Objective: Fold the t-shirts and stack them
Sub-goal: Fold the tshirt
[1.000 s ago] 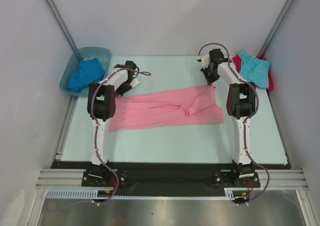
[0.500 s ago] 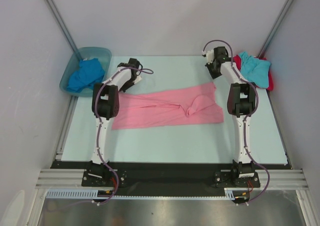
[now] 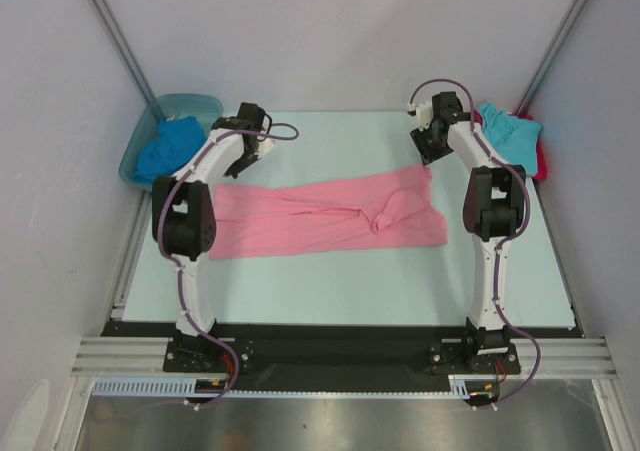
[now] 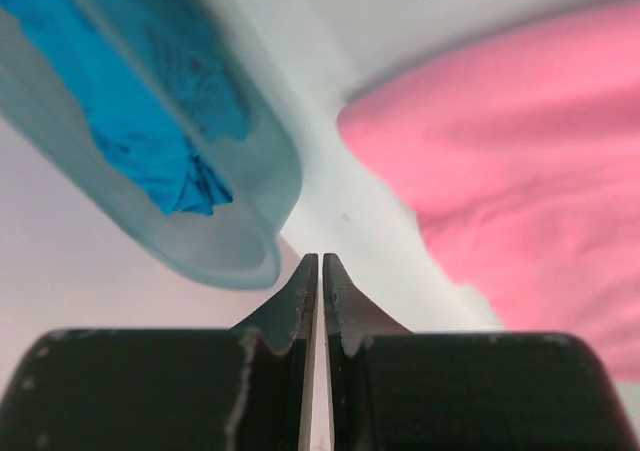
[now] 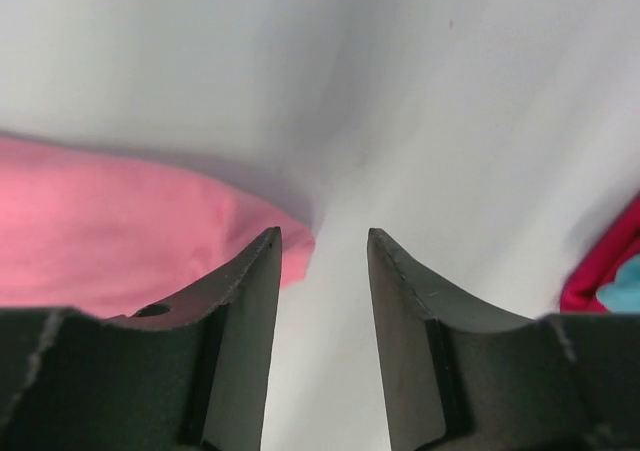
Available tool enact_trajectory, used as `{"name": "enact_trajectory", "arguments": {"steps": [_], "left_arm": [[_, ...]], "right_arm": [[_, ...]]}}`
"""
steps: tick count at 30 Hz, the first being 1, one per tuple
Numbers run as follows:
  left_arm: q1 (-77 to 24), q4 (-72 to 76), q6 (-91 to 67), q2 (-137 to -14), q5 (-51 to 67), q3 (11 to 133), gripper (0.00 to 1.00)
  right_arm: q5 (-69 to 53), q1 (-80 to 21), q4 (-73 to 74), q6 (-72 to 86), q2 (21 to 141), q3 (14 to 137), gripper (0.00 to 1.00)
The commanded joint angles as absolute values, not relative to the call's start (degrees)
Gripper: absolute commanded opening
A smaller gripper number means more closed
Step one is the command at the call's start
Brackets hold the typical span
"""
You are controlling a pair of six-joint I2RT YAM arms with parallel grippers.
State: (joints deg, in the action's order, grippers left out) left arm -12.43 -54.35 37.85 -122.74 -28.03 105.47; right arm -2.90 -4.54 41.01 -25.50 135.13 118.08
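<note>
My left jaws are all but closed, with a hairline slit between them. They grip nothing and hang near the tub (image 3: 190, 103). My right jaws stand open and empty, just past the far right corner of the pink t-shirt (image 3: 330, 221), which lies spread on the surface (image 3: 340, 281) between my 2 arms. The royal blue t-shirt (image 3: 165, 149) sits crumpled in the tub, and the turquoise t-shirt (image 3: 508, 133) lies on the red t-shirt (image 3: 541, 159) at far right.
</note>
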Motion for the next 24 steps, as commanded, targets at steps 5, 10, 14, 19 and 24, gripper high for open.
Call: {"name": "enact_trajectory", "arguments": {"steps": [5, 10, 14, 19, 24], "left_arm": [[-12.4, -50.4, 47.1, -109.3, -22.8, 89.4, 0.1], [-12.3, -44.1, 56.2, -107.9, -23.6, 79.0, 0.14], [-12.0, -43.0, 58.3, -110.0, -22.1, 79.9, 0.15], [-11.9, -43.3, 57.9, -113.5, -22.0, 85.0, 0.15], [-11.9, -43.9, 57.8, -114.4, -20.1, 86.1, 0.17]], "right_arm": [[-2.9, -4.0, 40.4, -25.1, 125.7, 111.8, 0.47], [-3.4, -3.3, 40.4, -23.3, 124.5, 109.7, 0.48], [-3.4, -3.1, 40.5, -22.2, 123.8, 109.1, 0.49], [-3.5, -2.9, 41.0, -21.5, 123.3, 109.3, 0.49], [-3.0, -2.8, 41.2, -21.0, 123.5, 110.1, 0.5]]}}
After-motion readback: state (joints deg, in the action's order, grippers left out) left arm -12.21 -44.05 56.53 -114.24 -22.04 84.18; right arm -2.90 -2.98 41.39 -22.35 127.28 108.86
